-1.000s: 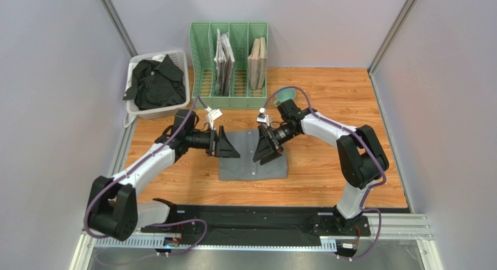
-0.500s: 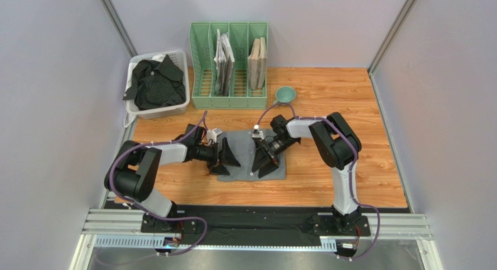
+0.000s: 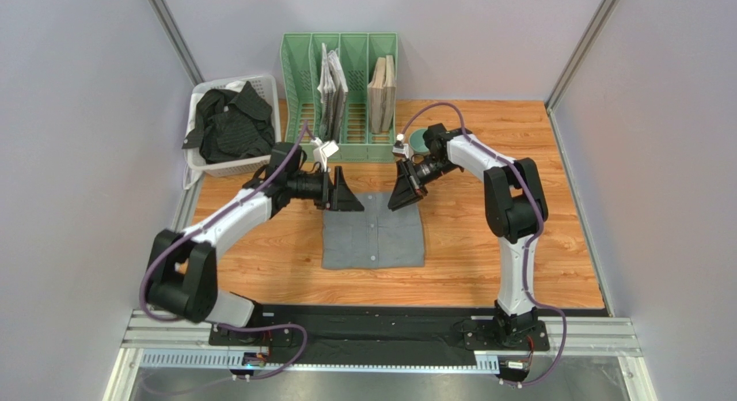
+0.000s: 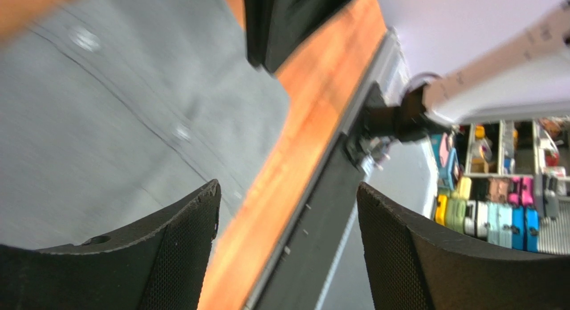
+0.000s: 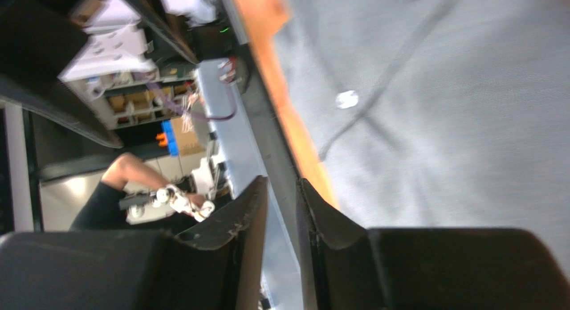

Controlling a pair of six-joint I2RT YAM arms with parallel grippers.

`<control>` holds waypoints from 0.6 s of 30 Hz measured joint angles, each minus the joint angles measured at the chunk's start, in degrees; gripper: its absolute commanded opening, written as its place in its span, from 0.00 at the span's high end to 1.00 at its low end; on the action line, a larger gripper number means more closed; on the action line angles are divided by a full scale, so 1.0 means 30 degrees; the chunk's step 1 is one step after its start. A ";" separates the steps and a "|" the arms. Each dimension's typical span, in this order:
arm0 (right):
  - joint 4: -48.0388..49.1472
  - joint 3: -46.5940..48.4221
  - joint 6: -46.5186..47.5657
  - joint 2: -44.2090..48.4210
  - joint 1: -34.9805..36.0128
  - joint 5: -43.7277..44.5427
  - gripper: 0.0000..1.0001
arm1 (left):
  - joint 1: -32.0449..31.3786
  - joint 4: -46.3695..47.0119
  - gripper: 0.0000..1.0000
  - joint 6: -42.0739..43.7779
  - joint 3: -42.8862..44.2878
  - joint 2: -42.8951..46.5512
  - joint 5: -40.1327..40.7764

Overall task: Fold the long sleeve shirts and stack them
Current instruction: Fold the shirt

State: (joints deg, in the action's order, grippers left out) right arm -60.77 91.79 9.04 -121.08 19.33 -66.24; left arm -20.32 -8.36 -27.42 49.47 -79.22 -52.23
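Plainly, the left gripper [image 4: 288, 190] stood wide, with nothing between its fingers, poised over the far left corner of the grey shirt [image 3: 374, 238]. The right gripper [image 5: 281, 186] was drawn in to a narrow slit, also empty, above the far right corner. Neither one held cloth.

The grey shirt lay flat as a neat folded rectangle in the middle of the table [image 3: 484, 245], between the two arms. The black shirt [image 3: 227, 124] sat in a loose heap in the white basket [image 3: 232, 168] at the far left, just beside the green file rack [image 3: 298, 90].

By my reading, the grey fold was not finished, so the step in hand was to carry it on. The next move would call for both arms to pinch the far edge of the grey shirt and fold it further on the table. The black shirt could then be folded and laid on the grey one.

The count was two shirts, one partly folded and one not; two grippers, both empty; one basket; and one rack.
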 measured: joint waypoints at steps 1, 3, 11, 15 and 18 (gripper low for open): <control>0.0386 0.0058 -0.0357 -0.0306 -0.0015 0.0481 0.80 | 0.0168 0.0175 0.27 0.0233 0.0583 -0.1042 0.0073; 0.1173 0.0117 -0.1158 -0.1341 0.0058 0.1931 0.84 | 0.0554 0.0321 0.33 0.0576 0.1311 -0.3381 0.0437; 0.0765 0.2178 -0.2732 -0.4262 0.0576 0.5916 0.82 | -0.0328 0.1202 0.41 0.0095 -0.0474 -0.8014 0.0889; 0.0925 0.4415 -0.2346 -0.4466 0.1698 0.7992 0.77 | -0.4371 0.2193 0.35 -0.0583 -0.0801 -0.7628 0.1086; 0.1166 0.5144 -0.1494 -0.4503 0.2980 0.9041 0.73 | -0.6441 0.2310 0.24 -0.1013 -0.1042 -0.6739 0.0874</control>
State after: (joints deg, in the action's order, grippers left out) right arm -57.28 107.22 4.56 -134.58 28.27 -39.11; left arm -39.64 -1.43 -30.46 46.35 -99.44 -49.60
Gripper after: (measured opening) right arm 0.224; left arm 0.676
